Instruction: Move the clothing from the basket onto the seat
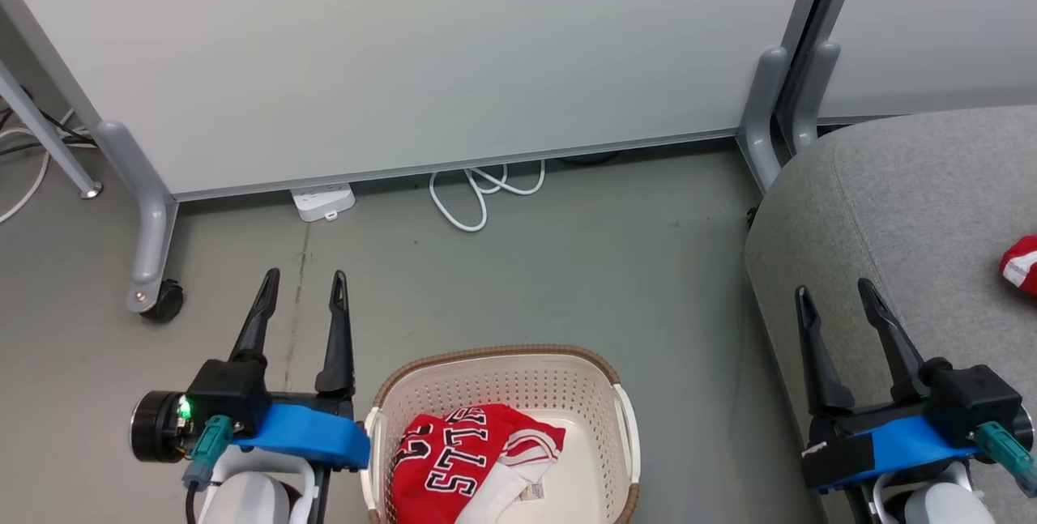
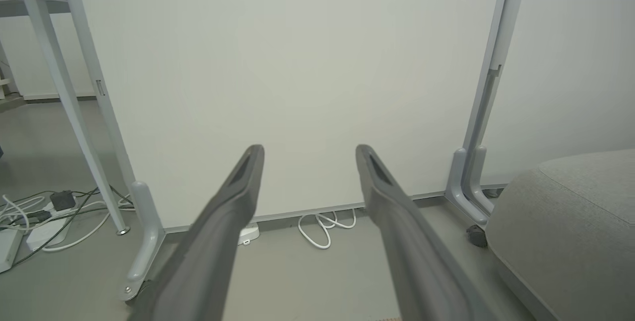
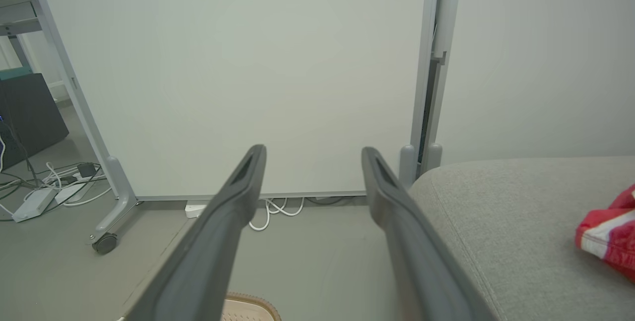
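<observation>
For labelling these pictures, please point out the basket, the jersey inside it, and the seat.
basket (image 1: 502, 385), head view, on its perforated far wall.
jersey (image 1: 441, 459), head view, on the red front by the lettering.
seat (image 1: 891, 208), head view, on the bare grey top.

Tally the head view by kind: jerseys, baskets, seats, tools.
Red jerseys: 2, one in the basket, one on the seat
Baskets: 1
Seats: 1
Tools: 2, left tool and right tool, both open
Total: 6
</observation>
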Motion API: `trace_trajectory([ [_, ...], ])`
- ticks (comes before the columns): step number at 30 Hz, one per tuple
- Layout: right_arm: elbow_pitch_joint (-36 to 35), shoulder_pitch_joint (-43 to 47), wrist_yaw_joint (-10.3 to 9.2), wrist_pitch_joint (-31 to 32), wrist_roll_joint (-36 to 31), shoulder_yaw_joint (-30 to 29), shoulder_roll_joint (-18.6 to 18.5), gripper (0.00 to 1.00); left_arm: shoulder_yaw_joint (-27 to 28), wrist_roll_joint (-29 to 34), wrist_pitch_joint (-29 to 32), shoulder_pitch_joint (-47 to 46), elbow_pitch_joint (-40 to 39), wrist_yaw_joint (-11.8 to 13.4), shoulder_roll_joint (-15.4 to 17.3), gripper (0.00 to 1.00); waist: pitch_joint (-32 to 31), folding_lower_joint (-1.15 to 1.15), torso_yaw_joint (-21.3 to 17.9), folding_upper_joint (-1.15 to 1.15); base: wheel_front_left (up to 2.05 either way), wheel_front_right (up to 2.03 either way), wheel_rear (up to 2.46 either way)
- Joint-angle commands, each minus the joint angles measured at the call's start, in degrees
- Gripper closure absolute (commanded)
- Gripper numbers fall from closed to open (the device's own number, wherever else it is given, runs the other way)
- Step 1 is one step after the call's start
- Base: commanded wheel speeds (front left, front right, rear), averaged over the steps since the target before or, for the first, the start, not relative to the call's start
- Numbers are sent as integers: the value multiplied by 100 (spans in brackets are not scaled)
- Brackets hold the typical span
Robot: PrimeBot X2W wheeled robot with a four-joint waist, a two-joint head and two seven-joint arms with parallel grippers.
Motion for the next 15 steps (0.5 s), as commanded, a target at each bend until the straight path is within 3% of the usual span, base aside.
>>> trace_trajectory([
  [1,-28,-105,1,-4,9,9,-5,0,-72,51,-15,-151,54,-30,-12,0,83,0,-27,0,0,0,0],
  [6,-86,-344,1,-4,49,59,-86,0,-435,179,-15,-528,402,-122,-11,0,401,0,-123,0,0,0,0],
  [15,-340,-1180,1,-4,115,223,-190,0,-1348,439,-15,-1610,1461,-211,192,0,1509,0,-476,0,0,0,0],
])
